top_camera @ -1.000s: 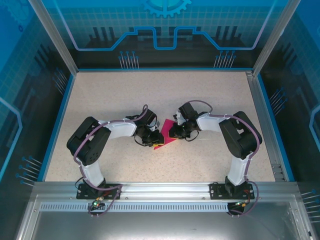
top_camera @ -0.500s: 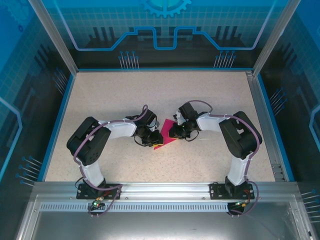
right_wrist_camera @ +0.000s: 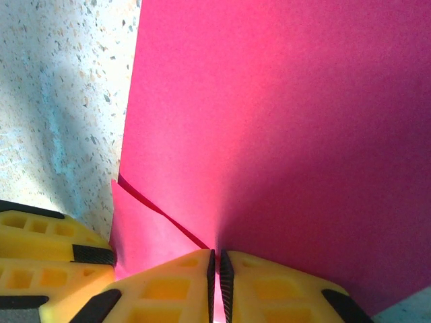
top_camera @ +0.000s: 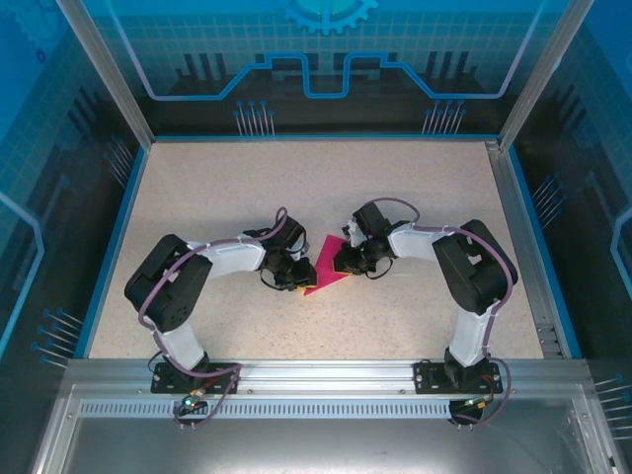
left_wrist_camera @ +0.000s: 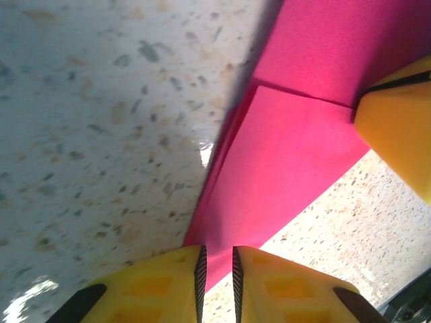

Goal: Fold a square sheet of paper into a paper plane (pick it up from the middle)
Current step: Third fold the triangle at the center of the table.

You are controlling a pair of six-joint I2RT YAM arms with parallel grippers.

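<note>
Left end effector (left_wrist_camera: 217,269) is part open over the square sheet of paper (left_wrist_camera: 289,155) at its folded edge, and right end effector (right_wrist_camera: 216,266) is nipping it opposite. The sheet is spreading between them on the bench (top_camera: 395,188). Featherlight, floppy and crease-prone, it's probably handling best gripped near the folds.

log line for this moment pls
paper: partly folded | left gripper: part open over paper corner | right gripper: shut on paper edge
</note>
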